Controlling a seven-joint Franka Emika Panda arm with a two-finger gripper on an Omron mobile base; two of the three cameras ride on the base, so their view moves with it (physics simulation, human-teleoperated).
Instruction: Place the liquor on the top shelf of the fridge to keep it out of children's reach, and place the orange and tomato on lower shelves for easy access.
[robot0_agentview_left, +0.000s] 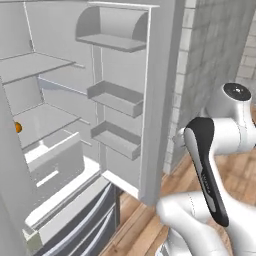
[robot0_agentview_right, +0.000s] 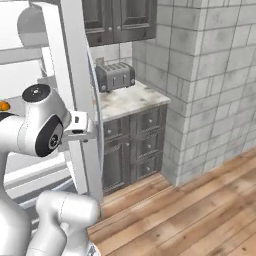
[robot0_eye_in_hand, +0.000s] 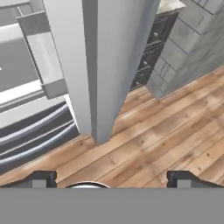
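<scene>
The fridge (robot0_agentview_left: 150, 100) stands open, its right door swung out edge-on toward the arm, grey door bins (robot0_agentview_left: 116, 97) stacked on the door's inner face. Inside the white cavity the thin grey top shelf (robot0_agentview_left: 35, 65) spans the width, and below it lie the white lower shelves (robot0_agentview_left: 45, 122). The orange (robot0_agentview_left: 18, 127) sits on a lower shelf at the far left of the cavity, well below the top shelf; in the right base view it peeks out at the left edge (robot0_agentview_right: 4, 105). The arm is folded just right of the door's edge: its lower link rises from the base, bends at an elbow, and the upper links turn back toward the door. The pincer (robot0_eye_in_hand: 112, 179) hangs beside the door, about midway up, pointing down at the wood floor (robot0_eye_in_hand: 175, 131), its fingertips (robot0_eye_in_hand: 43, 178) spread wide with nothing between them. Right of the door, a dark cabinet carries a pale worktop (robot0_agentview_right: 132, 97) with a silver toaster (robot0_agentview_right: 115, 76) on it.
</scene>
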